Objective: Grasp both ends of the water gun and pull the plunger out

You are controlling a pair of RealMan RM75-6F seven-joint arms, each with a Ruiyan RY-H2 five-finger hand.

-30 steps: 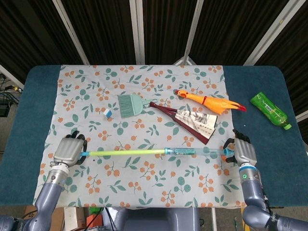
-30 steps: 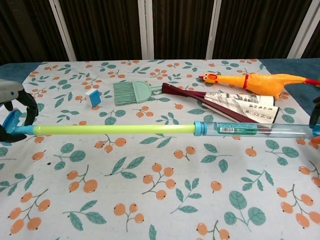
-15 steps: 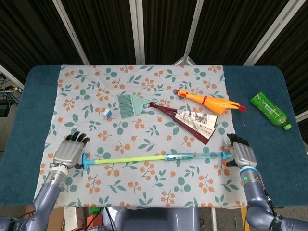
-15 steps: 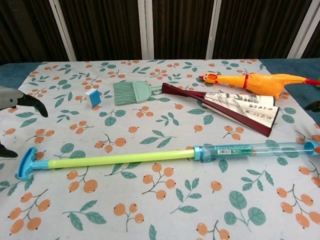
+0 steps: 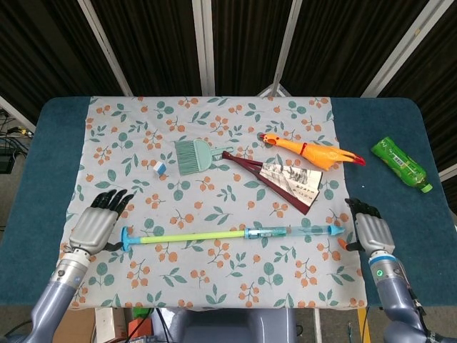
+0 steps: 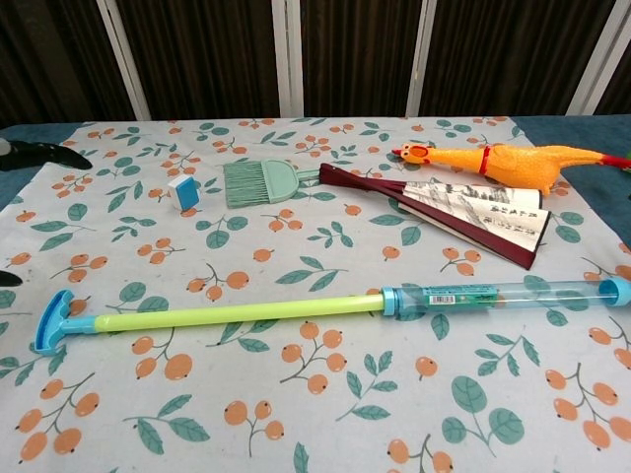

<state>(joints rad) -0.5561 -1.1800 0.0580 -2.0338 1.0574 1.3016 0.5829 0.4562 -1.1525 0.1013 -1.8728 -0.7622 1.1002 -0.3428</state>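
The water gun (image 5: 235, 234) (image 6: 325, 307) lies flat on the patterned cloth, near its front edge. Its yellow-green plunger rod (image 5: 189, 236) (image 6: 232, 313) is drawn far out to the left, ending in a blue handle (image 5: 126, 239) (image 6: 51, 322). The clear blue barrel (image 5: 293, 231) (image 6: 503, 294) is at the right. My left hand (image 5: 94, 226) hovers just left of the handle, fingers spread, holding nothing. My right hand (image 5: 372, 233) sits just right of the barrel's end, apart from it and empty. The chest view shows only dark fingertips (image 6: 44, 153) at the left edge.
Behind the gun lie a folded fan (image 5: 275, 179), an orange rubber chicken (image 5: 313, 153), a small green brush (image 5: 191, 155) and a blue-and-white eraser (image 5: 160, 168). A green bottle (image 5: 401, 163) rests on the blue table (image 5: 421, 128) at the right.
Both hands let go of the water gun's ends and drew back outward. The gun dropped from the air onto the cloth and now lies still, plunger extended.
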